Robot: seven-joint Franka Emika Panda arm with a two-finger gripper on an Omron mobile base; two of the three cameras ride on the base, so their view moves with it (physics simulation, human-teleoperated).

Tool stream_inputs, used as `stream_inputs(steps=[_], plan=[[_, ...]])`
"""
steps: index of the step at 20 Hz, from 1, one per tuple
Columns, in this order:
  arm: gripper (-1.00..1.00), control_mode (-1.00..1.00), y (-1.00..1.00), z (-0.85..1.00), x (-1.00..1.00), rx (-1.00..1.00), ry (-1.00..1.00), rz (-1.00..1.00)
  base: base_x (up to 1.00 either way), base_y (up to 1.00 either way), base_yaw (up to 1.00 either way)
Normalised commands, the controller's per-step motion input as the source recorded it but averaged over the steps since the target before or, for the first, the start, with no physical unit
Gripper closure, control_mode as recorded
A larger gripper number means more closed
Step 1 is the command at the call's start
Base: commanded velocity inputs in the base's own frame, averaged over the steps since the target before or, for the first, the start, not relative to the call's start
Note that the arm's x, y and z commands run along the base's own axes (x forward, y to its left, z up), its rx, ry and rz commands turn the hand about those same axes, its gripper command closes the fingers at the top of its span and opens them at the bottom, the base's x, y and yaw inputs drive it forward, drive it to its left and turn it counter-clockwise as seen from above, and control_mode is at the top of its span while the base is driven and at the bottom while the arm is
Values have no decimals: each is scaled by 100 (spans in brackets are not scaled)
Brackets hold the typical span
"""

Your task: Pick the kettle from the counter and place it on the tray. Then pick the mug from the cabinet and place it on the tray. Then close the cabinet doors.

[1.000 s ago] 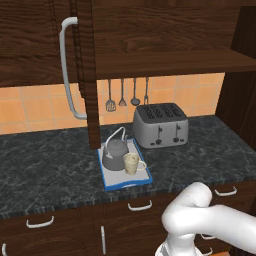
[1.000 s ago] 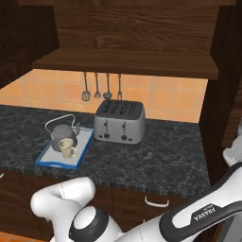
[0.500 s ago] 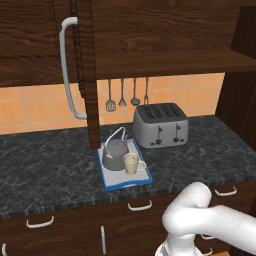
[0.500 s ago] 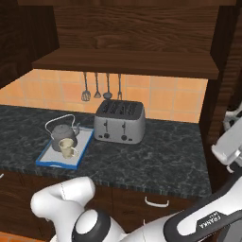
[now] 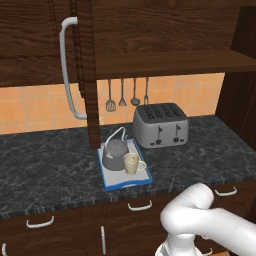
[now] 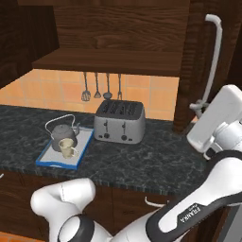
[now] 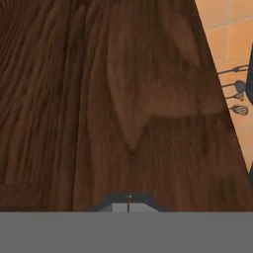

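1. An orange tiled backsplash (image 5: 30, 107) runs along the wall in front of me.
2. Four utensils (image 5: 127, 95) hang against those tiles, under the dark wood above.
3. A silver four-slot toaster (image 5: 160, 125) stands below them.
4. Dark brown lower drawers (image 5: 135, 212) carry small pale handles (image 5: 140, 205).
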Motion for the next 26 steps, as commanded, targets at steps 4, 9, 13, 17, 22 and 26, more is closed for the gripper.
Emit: stream_inputs(steps=[4,9,13,17,22,26], plan=[[100,-100,98,19,0,-3,0,-15,0,0,0],[100,-100,29,45,25,0,15,-11,0,0,0],[100,-100,4,51,41,0,26,-11,0,0,0],[100,-100,3,25,50,-3,29,-8,0,0,0],[100,-100,1,0,47,0,13,-2,0,0,0],[100,-100,1,0,41,0,9,-7,0,0,0]])
